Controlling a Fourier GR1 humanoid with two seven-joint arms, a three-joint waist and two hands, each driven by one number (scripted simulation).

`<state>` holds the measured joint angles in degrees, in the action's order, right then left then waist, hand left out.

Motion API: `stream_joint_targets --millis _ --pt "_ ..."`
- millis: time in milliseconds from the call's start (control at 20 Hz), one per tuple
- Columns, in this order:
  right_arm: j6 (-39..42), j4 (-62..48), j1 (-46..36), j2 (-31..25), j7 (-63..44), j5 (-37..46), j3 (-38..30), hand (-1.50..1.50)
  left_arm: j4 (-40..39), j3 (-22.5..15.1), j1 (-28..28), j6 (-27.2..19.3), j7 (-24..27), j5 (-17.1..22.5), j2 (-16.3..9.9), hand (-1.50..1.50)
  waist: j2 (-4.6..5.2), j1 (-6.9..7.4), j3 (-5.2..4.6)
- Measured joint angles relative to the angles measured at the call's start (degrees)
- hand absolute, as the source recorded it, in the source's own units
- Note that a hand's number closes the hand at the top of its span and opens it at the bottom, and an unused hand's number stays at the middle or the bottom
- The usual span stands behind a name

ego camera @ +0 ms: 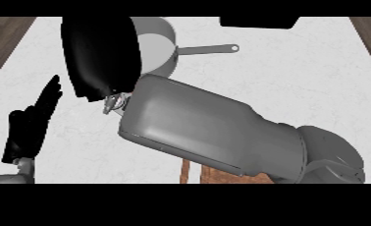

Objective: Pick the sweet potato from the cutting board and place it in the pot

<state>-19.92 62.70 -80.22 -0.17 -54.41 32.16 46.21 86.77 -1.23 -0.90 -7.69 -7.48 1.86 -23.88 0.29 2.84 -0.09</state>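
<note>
Covering pot [161, 48]: right hand [101, 55]

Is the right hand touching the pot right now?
Cannot tell. In the head view the right hand overlaps the pot and hides its left side, so neither contact nor a gap shows.

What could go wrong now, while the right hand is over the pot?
1. The right hand covers much of the pot, and no sweet potato is visible, so I cannot confirm it is above the opening; a release might miss.
2. The forearm is close to the pot's handle and might knock it when pulling back.
</note>
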Motion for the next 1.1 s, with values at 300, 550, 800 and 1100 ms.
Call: stream_joint_targets --millis 300,550,800,1100 --pt "-3.7 -12.3 -2.6 0.1 9.8 -4.0 -4.3 1.5 0.1 -0.2 0.1 -0.5 0.2 -1.2 1.0 0.0 0.27 -0.07 -0.01" --pt "-5.6 -22.9 -3.6 0.1 19.5 -6.9 -7.1 1.5 0.0 0.0 -0.8 0.3 -0.1 -1.3 1.1 0.0 0.71 0.67 -0.03" --pt "-6.6 -32.6 -4.6 0.2 27.8 -8.6 -8.8 1.5 0.4 -0.4 -1.2 0.6 0.1 -1.6 1.5 0.0 1.14 1.74 -0.05" --pt "-6.3 -41.0 -5.1 0.2 34.3 -9.9 -10.3 -1.5 1.1 -1.3 -2.3 0.9 -0.2 -2.3 2.0 0.0 1.84 3.36 -0.06"
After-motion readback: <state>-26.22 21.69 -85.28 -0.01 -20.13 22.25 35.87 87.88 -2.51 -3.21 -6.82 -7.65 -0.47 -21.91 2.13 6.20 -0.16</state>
